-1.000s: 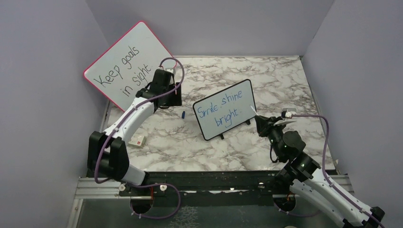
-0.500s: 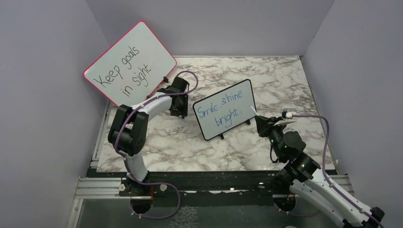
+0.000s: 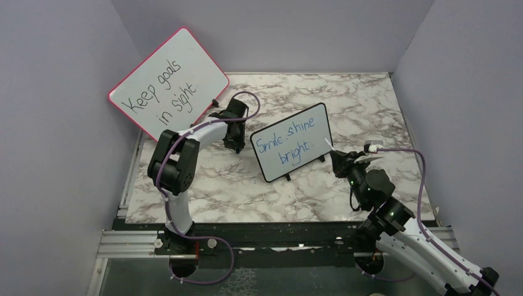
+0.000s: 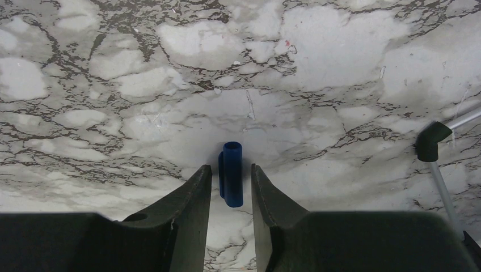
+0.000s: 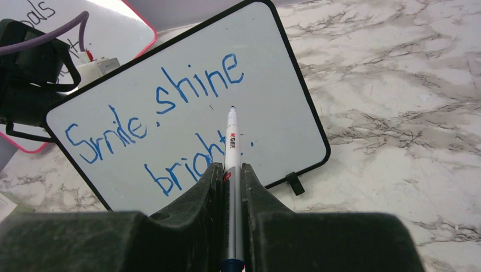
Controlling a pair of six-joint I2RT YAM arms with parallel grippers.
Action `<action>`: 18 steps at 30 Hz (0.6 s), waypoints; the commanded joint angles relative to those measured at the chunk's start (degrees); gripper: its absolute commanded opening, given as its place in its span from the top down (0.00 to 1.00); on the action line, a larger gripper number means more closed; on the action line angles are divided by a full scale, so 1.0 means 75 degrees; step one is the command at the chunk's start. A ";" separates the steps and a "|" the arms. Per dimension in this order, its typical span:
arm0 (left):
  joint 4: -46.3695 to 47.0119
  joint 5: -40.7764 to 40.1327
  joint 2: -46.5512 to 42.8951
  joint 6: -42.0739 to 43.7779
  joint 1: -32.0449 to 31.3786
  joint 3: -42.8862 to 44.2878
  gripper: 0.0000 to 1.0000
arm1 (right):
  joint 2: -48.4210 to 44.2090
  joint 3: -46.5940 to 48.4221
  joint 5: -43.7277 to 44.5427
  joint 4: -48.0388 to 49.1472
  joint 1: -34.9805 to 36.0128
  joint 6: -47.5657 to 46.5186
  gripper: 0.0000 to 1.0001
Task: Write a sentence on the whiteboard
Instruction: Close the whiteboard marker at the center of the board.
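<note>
top external: one whiteboard (image 3: 291, 143), one red-framed board (image 3: 168, 69), one marker (image 3: 327, 143).

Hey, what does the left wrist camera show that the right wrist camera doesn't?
Only the left wrist view: a blue cap lying between the open fingers of the left end effector. Only the right wrist view: the whiteboard with its blue sentence, and the marker gripped by the right end effector. Both: the marble tabletop.
</note>
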 commanded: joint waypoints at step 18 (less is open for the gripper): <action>-0.0611 -0.0526 -0.0721 0.0305 -0.0156 -0.0289 0.93 | 0.0068 -0.0025 -0.0034 0.0092 -0.0037 -0.0033 0.99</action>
